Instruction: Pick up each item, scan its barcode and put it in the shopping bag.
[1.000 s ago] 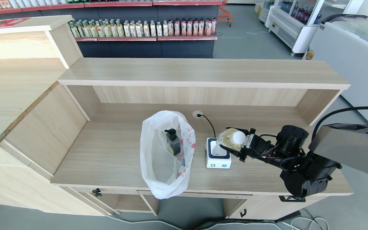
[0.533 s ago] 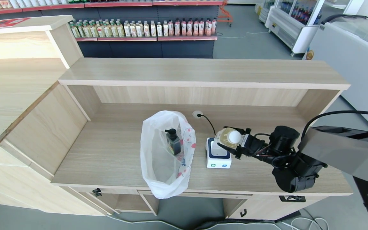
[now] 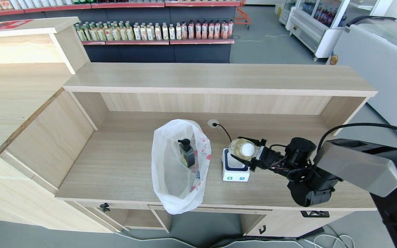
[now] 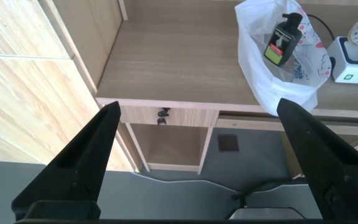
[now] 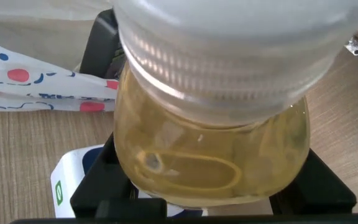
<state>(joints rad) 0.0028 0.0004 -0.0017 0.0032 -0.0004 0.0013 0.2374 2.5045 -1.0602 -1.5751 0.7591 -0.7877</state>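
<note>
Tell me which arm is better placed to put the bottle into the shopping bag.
Right. Its pincer grips the bottle over the scanner, just beside the shopping bag. The left pincer is open and empty, out in front of the counter, farther from the bag.

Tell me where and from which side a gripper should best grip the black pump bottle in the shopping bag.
Probably the body of the black pump bottle, below the pump, from above through the open mouth of the shopping bag: it stands roughly upright, bag walls around it.
</note>
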